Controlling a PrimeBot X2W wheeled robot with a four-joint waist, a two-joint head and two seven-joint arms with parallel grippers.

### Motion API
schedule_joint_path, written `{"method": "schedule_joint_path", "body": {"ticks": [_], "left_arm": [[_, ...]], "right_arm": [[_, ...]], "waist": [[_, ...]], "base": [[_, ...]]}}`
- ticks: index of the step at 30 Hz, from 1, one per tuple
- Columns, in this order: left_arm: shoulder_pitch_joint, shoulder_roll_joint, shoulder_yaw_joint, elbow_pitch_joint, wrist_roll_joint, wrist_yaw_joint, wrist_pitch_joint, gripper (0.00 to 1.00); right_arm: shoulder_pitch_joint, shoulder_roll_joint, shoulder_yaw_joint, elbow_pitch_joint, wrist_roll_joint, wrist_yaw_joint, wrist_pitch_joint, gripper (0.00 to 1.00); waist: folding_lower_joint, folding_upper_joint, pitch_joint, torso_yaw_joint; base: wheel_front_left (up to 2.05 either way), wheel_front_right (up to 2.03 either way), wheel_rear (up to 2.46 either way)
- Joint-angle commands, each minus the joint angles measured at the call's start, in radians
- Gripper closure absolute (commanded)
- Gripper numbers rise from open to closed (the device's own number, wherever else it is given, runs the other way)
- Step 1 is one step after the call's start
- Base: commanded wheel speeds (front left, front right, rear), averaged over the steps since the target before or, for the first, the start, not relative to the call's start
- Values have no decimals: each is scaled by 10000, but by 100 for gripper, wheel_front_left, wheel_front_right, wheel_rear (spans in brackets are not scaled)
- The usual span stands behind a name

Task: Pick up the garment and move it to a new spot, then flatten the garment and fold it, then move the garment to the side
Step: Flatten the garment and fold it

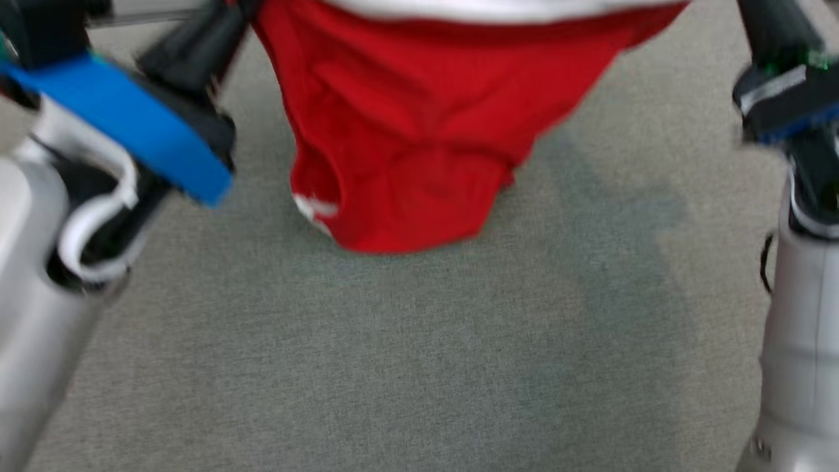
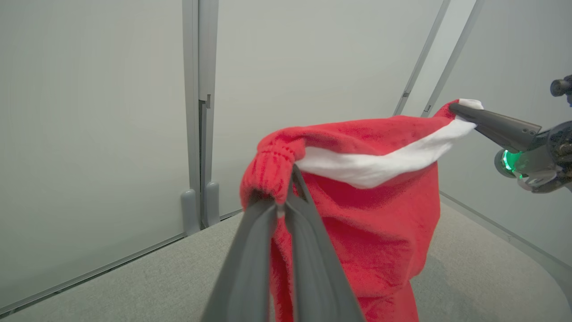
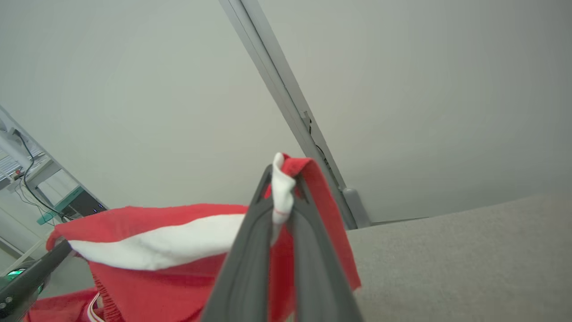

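Observation:
The garment [image 1: 406, 131] is red with a white band and hangs above the grey carpeted surface [image 1: 419, 367], its lower end near or touching it. In the left wrist view my left gripper [image 2: 282, 197] is shut on a red ribbed corner of the garment [image 2: 366, 223]. My right gripper [image 2: 456, 108] pinches the opposite corner there. In the right wrist view my right gripper [image 3: 282, 188] is shut on a white and red fold of the garment [image 3: 156, 241]. Both arms are raised at the sides of the head view, fingertips cut off at the top.
Pale grey partition walls [image 2: 89, 134] with metal posts [image 2: 199, 112] rise behind the surface. The grey surface [image 3: 469, 259] stretches wide beneath the garment. A shelf with cables [image 3: 35, 179] stands far left in the right wrist view.

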Motion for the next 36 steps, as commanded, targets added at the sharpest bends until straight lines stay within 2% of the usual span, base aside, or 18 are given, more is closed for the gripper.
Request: {"method": "schedule_joint_path", "body": {"ticks": [1,5,9,12,14,20,25,29,30,33,36], "left_arm": [[-656,41,50,310,117,-70,6,100],[-2352,-90,142,1376,607,-76,-311,100],[-3765,-327,197,2271,1202,-48,-1072,100],[-4439,-428,137,2742,1645,-48,-1830,100],[-4522,-362,-105,2960,1946,-48,-2361,100],[-3091,-235,-1054,3571,2018,-49,-3720,100],[-1159,-476,-2333,4221,2436,-50,-4875,100],[793,-906,-2738,4502,2377,-50,-5151,100],[793,-906,-2738,4502,2377,-50,-5151,100],[2187,-1254,-2548,3944,2169,-50,-5173,100],[3631,-1108,-2601,3305,2109,-49,-5163,100]], "right_arm": [[-701,-8,37,467,-146,8,-203,100],[-2599,-24,-66,1745,-368,8,-1286,100],[-4142,-27,-195,2554,-339,7,-2873,100],[-4852,-36,-158,2857,-463,5,-4080,100],[-4868,-27,109,3149,-537,4,-4503,100],[-3325,-319,1068,3969,-565,7,-4562,100],[-904,-587,1883,4165,-131,7,-4413,100],[1153,-1037,2350,3907,-77,7,-4342,100],[1153,-1037,2350,3907,-77,7,-4342,100],[2568,-1367,2698,3603,-345,7,-3977,100],[3847,-1682,2800,3089,-849,7,-3477,100]], "waist": [[-4,-1,358,123],[-4,-1,779,41],[-4,-1,951,-6],[-4,-1,971,-52],[-4,-1,935,-116],[-4,-1,842,-178],[-4,-1,493,-64],[-4,-1,22,81],[-4,-1,22,81],[-4,-1,-410,181],[-4,-1,-899,374]], "base": [[0,0,0],[0,0,0],[0,0,0],[0,0,0],[0,0,0],[0,0,0],[0,0,0],[0,0,0],[0,0,0],[0,0,0],[0,0,0]]}}
